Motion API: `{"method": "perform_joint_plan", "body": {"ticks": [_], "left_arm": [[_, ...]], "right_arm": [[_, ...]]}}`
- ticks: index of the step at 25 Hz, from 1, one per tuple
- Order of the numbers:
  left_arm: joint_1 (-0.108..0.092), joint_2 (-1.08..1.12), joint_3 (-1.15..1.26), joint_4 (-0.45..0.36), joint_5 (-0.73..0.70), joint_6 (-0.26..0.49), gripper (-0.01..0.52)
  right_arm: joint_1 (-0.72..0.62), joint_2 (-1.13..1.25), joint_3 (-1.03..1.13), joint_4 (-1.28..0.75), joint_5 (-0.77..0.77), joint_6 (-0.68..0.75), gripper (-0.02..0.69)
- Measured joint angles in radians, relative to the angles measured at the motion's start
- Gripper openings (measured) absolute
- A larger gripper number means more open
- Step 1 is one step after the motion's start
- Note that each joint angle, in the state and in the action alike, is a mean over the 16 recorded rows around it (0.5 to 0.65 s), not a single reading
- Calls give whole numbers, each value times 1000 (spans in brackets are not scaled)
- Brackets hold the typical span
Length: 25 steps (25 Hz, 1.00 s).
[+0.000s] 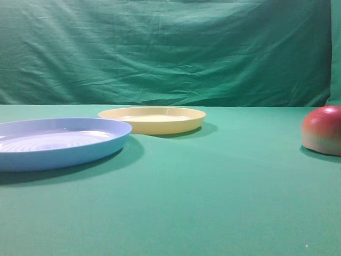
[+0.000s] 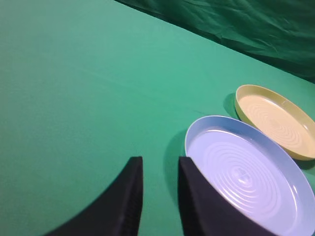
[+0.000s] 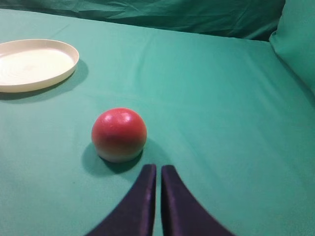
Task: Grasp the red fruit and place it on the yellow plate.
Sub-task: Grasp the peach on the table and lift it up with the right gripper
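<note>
The red fruit [image 3: 119,134] sits on the green bench [image 1: 213,202], well apart from the yellow plate [image 1: 152,119], and nothing touches it. The yellow plate holds nothing. Just beside it lies a bigger blue plate [image 1: 58,141] with rings in its middle, and it also holds nothing. The right claw [image 3: 157,169] is near the fruit, just in front of it, with its two fingers almost together and nothing between them. The left claw [image 2: 160,164] is beside the blue plate, its fingers a little apart and holding nothing.
</note>
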Motion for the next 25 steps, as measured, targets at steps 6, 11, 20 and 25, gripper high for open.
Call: {"method": "perform_joint_plan", "body": {"ticks": [6,11,20,25], "left_arm": [[0,0,0,0,0,0,157],[0,0,0,0,0,0,157],[0,0,0,0,0,0,157],[0,0,0,0,0,0,157]], "right_arm": [[0,0,0,0,0,0,0],[0,0,0,0,0,0,0],[0,0,0,-4,-1,-3,0],[0,0,1,3,-29,-9,0]]}}
